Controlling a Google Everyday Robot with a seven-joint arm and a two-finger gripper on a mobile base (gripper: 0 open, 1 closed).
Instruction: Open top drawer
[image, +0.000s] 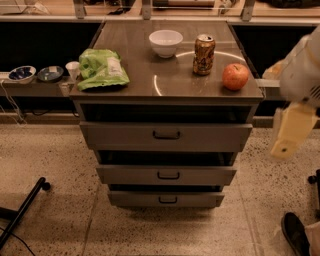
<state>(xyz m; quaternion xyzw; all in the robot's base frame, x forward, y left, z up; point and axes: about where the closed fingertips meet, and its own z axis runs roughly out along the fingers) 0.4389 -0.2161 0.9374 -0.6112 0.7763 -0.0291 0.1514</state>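
The top drawer (120, 136) is the widest grey drawer front, right under the cabinet top, with a small dark bar handle (166, 135) at its centre. A dark gap shows above its front, so it stands out a little from the cabinet. My gripper (291, 131) hangs as a pale yellowish piece under the white arm (302, 75) at the right edge, to the right of the drawer's right end and apart from it. It holds nothing that I can see.
The middle drawer (125, 175) and bottom drawer (130, 199) sit below. On the cabinet top (140, 75) are a white bowl (166, 42), a can (204, 54), an apple (235, 76) and a green bag (101, 69). A side shelf holds small bowls (22, 73). A dark shoe (296, 233) is on the floor at right.
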